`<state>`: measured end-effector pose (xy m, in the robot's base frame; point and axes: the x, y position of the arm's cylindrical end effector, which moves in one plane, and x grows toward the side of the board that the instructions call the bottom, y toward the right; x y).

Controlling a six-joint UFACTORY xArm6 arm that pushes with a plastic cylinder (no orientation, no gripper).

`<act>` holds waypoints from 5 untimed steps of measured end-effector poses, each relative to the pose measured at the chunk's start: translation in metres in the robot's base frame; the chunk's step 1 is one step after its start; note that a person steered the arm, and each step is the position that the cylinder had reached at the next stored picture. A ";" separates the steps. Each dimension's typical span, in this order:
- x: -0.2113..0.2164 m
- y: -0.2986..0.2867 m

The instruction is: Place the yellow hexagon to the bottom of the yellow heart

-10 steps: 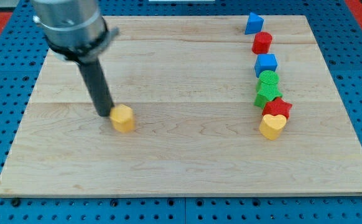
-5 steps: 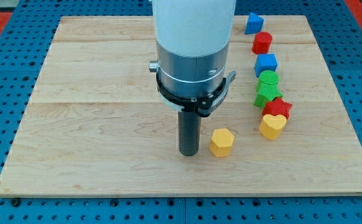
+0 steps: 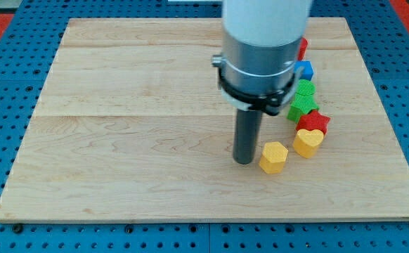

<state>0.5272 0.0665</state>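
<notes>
The yellow hexagon (image 3: 273, 157) lies on the wooden board (image 3: 120, 140), at the lower left of the yellow heart (image 3: 308, 142) with a narrow gap between them. My tip (image 3: 244, 161) stands on the board just left of the hexagon, touching or almost touching its left side. The arm's wide grey body rises above the rod and hides part of the block column behind it.
A column of blocks runs up the view's right above the heart: a red star (image 3: 315, 121), a green block (image 3: 303, 104), a second green block (image 3: 305, 88), a blue block (image 3: 303, 69) and a red block (image 3: 303, 48), the last two partly hidden by the arm.
My tip has swept from the board's left to the right, pushing the yellow hexagon with it. The hexagon now sits close to the yellow heart. The arm now covers the top blocks.
</notes>
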 end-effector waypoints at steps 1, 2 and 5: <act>0.001 0.034; 0.004 0.035; 0.016 0.060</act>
<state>0.5433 0.1269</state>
